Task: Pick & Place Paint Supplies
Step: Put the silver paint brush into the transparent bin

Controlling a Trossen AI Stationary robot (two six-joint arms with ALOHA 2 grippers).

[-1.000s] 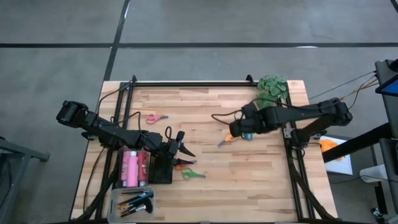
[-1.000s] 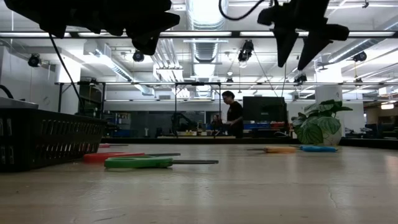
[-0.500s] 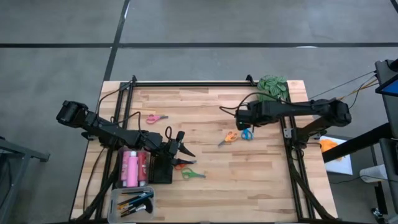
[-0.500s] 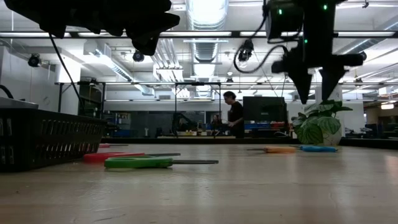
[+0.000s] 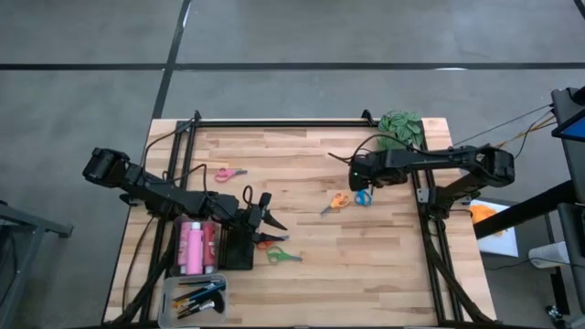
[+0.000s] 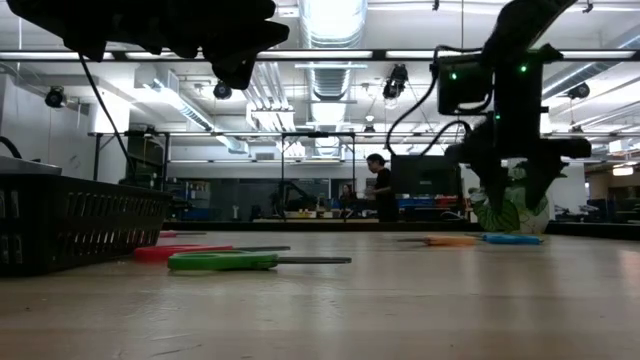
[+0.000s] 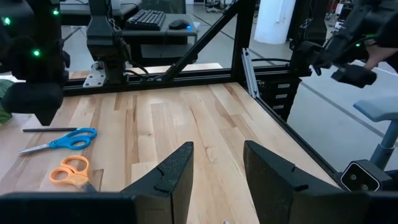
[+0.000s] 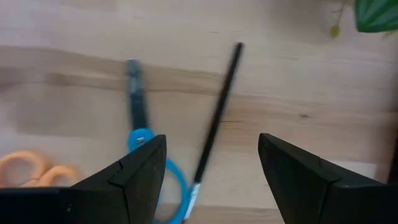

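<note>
Wood table (image 5: 384, 265): your right gripper (image 8: 211, 165) gapes empty over a brush (image 8: 217, 118), prob., at 2 o'clock; left gripper (image 7: 214, 165) part-open, empty.

Robotics lab — exposed ceiling ducts (image 6: 325, 75), workbenches (image 6: 300, 214).

Grey concrete floor (image 5: 302, 37), bright ceiling strip lights (image 6: 330, 18) overhead.

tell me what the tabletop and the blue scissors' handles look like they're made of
Tabletop: looks like wood, joined strips with visible grain and seams, pale with a matte finish.
Blue scissors: handles look like plastic, one solid bright color with smooth rounded loops; the blades look like grey metal, though dull here.
</note>
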